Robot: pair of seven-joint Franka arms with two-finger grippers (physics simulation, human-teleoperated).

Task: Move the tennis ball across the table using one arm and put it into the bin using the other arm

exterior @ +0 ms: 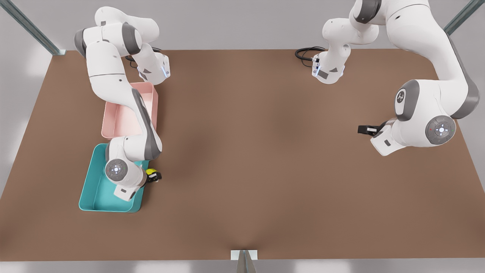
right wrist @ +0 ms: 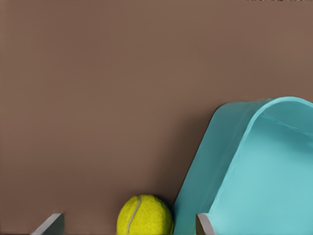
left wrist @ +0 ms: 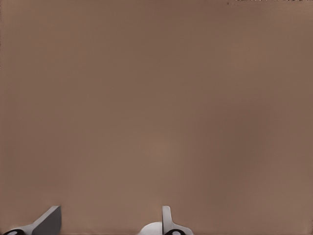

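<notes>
A wide brown tabletop (exterior: 250,151) under plain grey walls. In the front view the teal bin (exterior: 93,189) lies near the front view's left edge, a pink bin (exterior: 121,117) just behind it. The right gripper (exterior: 153,176) sits just outside the bin's wall, at the ball (exterior: 150,171). The left gripper (exterior: 366,130) waits well away from the bin, over bare tabletop.

In the left wrist view the left gripper's fingers (left wrist: 49,219) stand apart, nothing between them.

In the right wrist view the yellow-green ball (right wrist: 145,215), fuzzy with a curved pale seam, rests beside the bin's outer wall (right wrist: 205,166). The right gripper's fingers (right wrist: 50,223) are spread either side of it, not visibly clamped.

To do this well, I judge the fingers should close centred on the ball, lift above the wall, then release over the bin's floor.
</notes>
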